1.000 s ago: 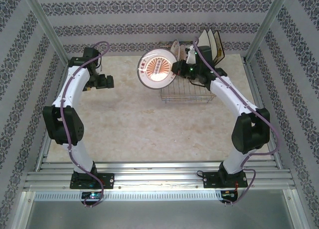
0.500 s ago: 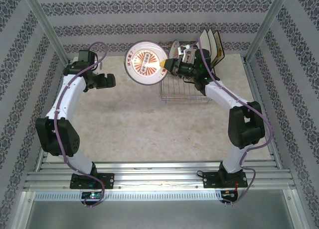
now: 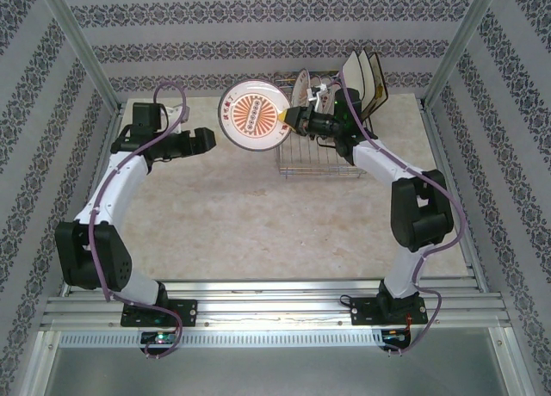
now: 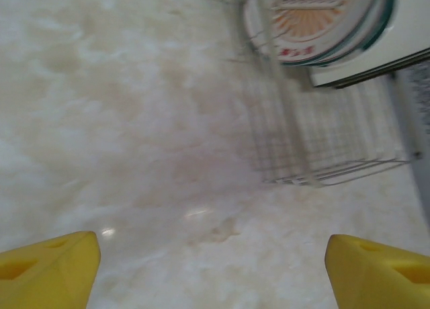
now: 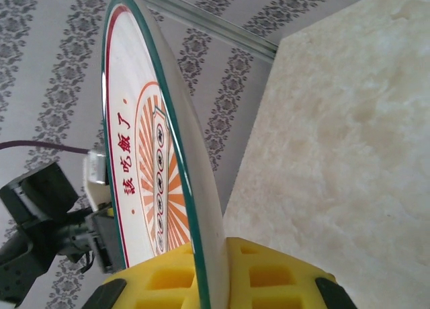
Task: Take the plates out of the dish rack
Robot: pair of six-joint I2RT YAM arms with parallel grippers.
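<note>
Over the last second the right end effector (image 3: 288, 118), clamped on the rim of a round plate (image 3: 254, 116), has carried it out to the rack's (image 3: 318, 159) 10 o'clock, above the bench (image 3: 258, 215). The left end effector (image 3: 205, 140) has swung in to the plate's 8 o'clock, fingers spread and empty, so a handover looks likely. More plates (image 3: 366, 77) remain racked. Their count is hard to read, and the blurred left wrist view cuts them off.
</note>
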